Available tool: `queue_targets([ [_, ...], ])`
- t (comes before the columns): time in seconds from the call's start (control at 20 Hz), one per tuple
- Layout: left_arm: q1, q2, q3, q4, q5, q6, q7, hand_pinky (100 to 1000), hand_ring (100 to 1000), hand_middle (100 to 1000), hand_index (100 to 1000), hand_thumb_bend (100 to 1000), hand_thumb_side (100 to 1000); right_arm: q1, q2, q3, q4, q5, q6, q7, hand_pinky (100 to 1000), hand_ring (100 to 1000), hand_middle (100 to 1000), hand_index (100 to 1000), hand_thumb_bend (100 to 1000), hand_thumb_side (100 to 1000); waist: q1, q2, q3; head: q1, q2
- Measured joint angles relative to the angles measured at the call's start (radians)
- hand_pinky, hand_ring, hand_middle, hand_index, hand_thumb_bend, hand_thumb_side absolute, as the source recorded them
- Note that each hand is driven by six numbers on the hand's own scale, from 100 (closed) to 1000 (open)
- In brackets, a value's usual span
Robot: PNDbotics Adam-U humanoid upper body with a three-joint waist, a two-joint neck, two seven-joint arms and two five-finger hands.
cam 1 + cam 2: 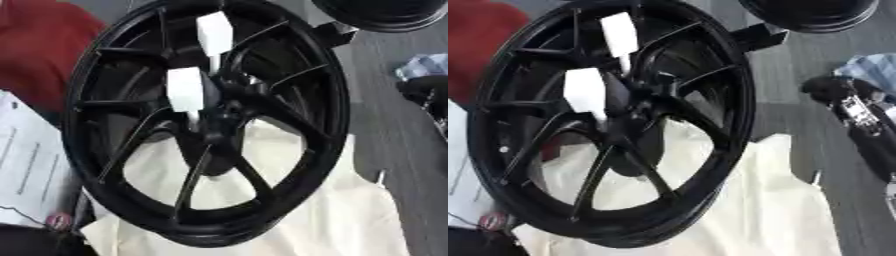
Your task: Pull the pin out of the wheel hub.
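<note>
Wheel (pixel 206 125): stands tilted at centre, its lower rim resting on the cloth (pixel 350 220).
Hub (pixel 223 112): at the middle of the wheel, where the spokes meet.
Two block-shaped pieces (pixel 185 89): in front of the spokes, one just left of the hub, the other (pixel 214 32) above it near the wheel's upper rim.
Cloth: under the wheel, spreading right of it and toward the viewer; also seen through the lower spoke gaps.
Papers (pixel 26 160): left of the wheel, beside its lower rim.
Second wheel (pixel 811 12): behind the wheel, to its upper right, apart from it.
Floor (pixel 394 125): right of the wheel, beyond the cloth.
My right gripper (pixel 859 105): with a blue checked cloth at it, well right of the wheel.
</note>
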Motion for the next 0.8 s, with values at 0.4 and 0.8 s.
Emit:
queue_targets([
  [0.4,0.158,-0.071,0.018,0.018,-0.064,0.028,0.117,821,671,544,668,100,177,-0.001,0.009,-0.003,0.0,-0.008,-0.004,-0.003,955,896,699,746,100,726,-0.007,-0.001,-0.005,0.009,0.0],
  [0.8,0.241,-0.13,0.021,-0.043,-0.068,0.031,0.01,923,838,793,913,100,911,-0.005,0.013,-0.006,0.0,-0.01,0.0,-0.007,954,895,697,745,100,725,-0.009,-0.001,-0.001,0.01,-0.001],
])
